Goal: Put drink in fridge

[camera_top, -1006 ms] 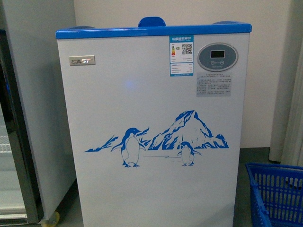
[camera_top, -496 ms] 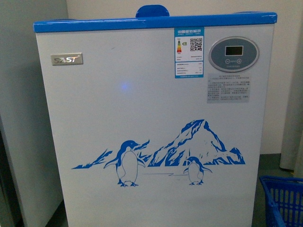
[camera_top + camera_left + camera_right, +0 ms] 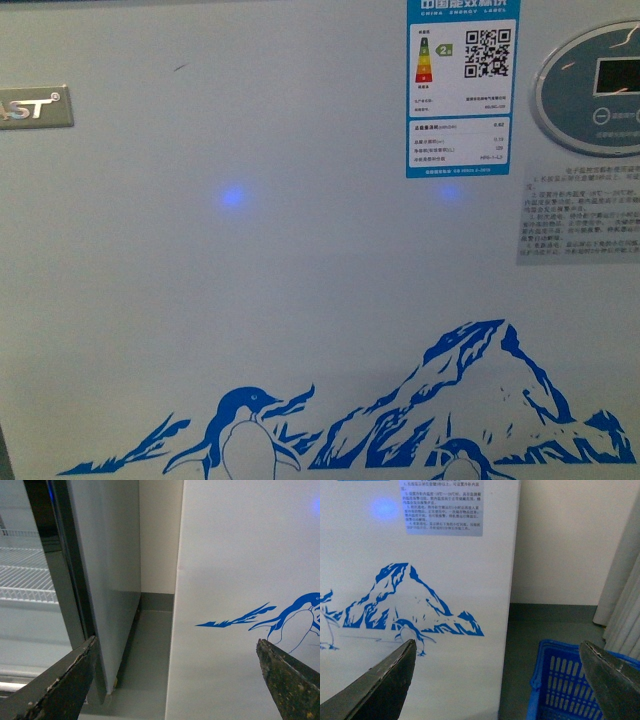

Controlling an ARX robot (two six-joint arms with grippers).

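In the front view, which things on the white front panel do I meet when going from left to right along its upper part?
SAST badge → blue light spot → energy label → oval control panel.

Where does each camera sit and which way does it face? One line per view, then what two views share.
Front: on the robot's body, facing the fridge front close up, energy label upper right; no arm shows.
Left wrist: on the left arm, looking past the open left claw at the fridge's left edge and the grey cabinet.
Right wrist: on the right arm, past the open right claw at the fridge's right edge and a blue basket.
Shared: all show the penguin decal.
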